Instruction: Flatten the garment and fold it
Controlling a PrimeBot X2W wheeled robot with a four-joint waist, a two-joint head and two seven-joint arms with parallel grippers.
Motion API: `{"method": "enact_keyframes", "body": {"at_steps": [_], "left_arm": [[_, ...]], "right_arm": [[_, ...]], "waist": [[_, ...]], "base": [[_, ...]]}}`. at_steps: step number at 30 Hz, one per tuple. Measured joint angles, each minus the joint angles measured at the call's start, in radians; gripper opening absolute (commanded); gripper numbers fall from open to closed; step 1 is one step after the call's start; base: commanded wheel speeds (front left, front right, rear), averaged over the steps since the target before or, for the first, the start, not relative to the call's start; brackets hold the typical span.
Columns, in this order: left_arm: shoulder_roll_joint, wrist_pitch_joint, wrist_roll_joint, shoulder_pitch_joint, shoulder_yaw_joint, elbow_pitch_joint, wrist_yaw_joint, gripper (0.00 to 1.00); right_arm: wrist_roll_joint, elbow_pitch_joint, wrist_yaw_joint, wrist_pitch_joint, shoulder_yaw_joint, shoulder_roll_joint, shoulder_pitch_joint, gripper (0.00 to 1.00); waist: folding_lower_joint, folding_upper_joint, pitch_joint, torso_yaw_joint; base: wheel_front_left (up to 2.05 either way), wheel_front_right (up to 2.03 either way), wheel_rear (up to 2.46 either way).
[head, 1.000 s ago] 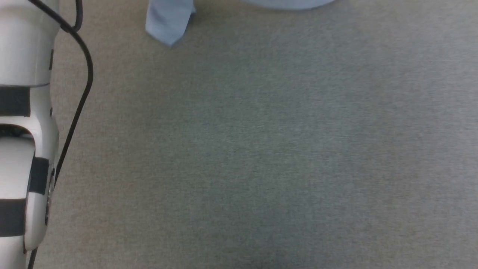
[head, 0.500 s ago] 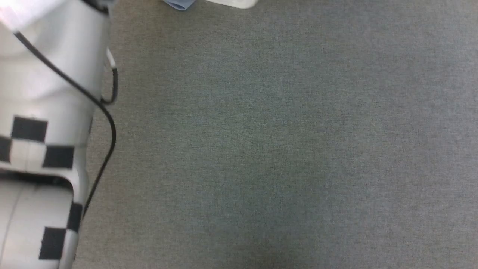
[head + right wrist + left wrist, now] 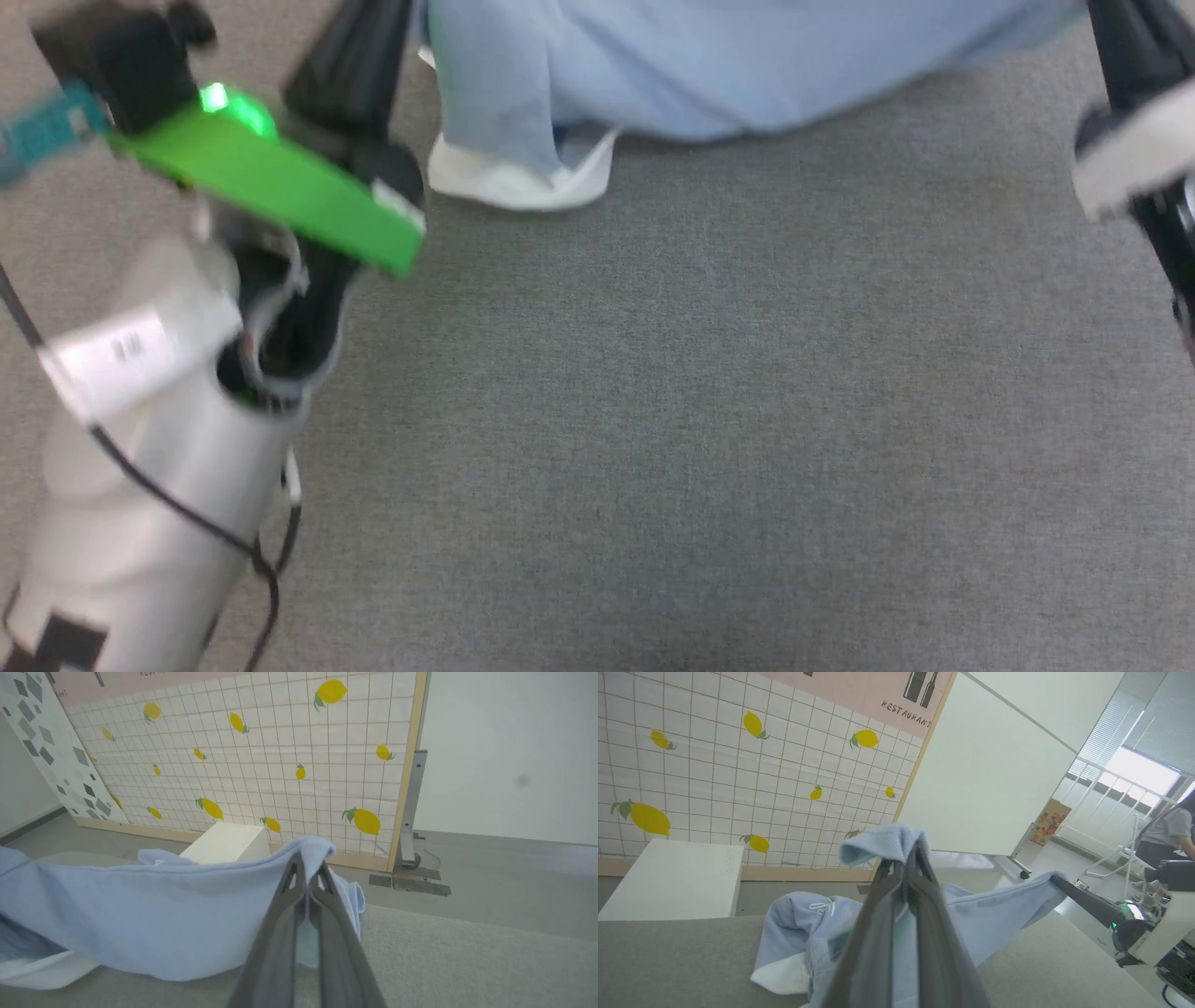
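1. The left end effector (image 3: 909, 858) is clamped on one edge of the light blue polo shirt (image 3: 999, 914), and a bit of cloth is pinched at its tips.
2. The right end effector (image 3: 308, 868) is clamped on another edge of the same shirt.
3. The shirt is held up between the two like washing on a line, so that it can be spread wide and the creases pulled out.
4. The low part of the shirt is rested on the grey tabletop (image 3: 709, 420), and the white collar lining (image 3: 513, 182) is touching it.
5. The flattening step is judged to be under way, and no fold has been made yet.
6. A slow, even lowering is thought to be needed, because soft cloth can bunch up.
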Motion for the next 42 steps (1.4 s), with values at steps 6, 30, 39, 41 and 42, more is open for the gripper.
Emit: {"method": "enact_keyframes", "body": {"at_steps": [6, 30, 39, 41, 42], "left_arm": [[0.035, 0.0, -0.008, 0.221, -0.02, -0.096, 0.062, 0.0], [0.195, 0.212, -0.434, 1.015, -0.013, -0.314, 0.186, 0.0], [0.277, 0.249, -0.492, 1.208, -0.005, -0.405, 0.233, 0.0], [0.286, 0.244, -0.494, 1.243, -0.004, -0.427, 0.238, 0.0], [0.288, 0.24, -0.494, 1.256, -0.003, -0.435, 0.24, 0.0]], "right_arm": [[0.084, -0.179, 0.0, 0.104, -0.086, -0.033, 0.257, 0.0], [0.187, -0.47, 0.0, 0.564, -0.402, 0.121, 1.132, 0.0], [0.182, -0.593, 0.0, 0.816, -0.512, 0.214, 1.328, 0.0], [0.178, -0.629, 0.0, 0.855, -0.536, 0.24, 1.355, 0.0], [0.175, -0.644, 0.0, 0.867, -0.544, 0.25, 1.363, 0.0]], "waist": [[0.0, -0.0001, -0.038, 0.011], [-0.0001, 0.0, -0.318, 0.019], [-0.0001, 0.0, -0.429, 0.029], [-0.0001, 0.0, -0.448, 0.032], [-0.0001, 0.0, -0.454, 0.033]], "base": [[0.0, 0.0, 0.0], [0.0, 0.0, 0.0], [0.0, 0.0, 0.0], [0.0, 0.0, 0.0], [0.0, 0.0, 0.0]]}}
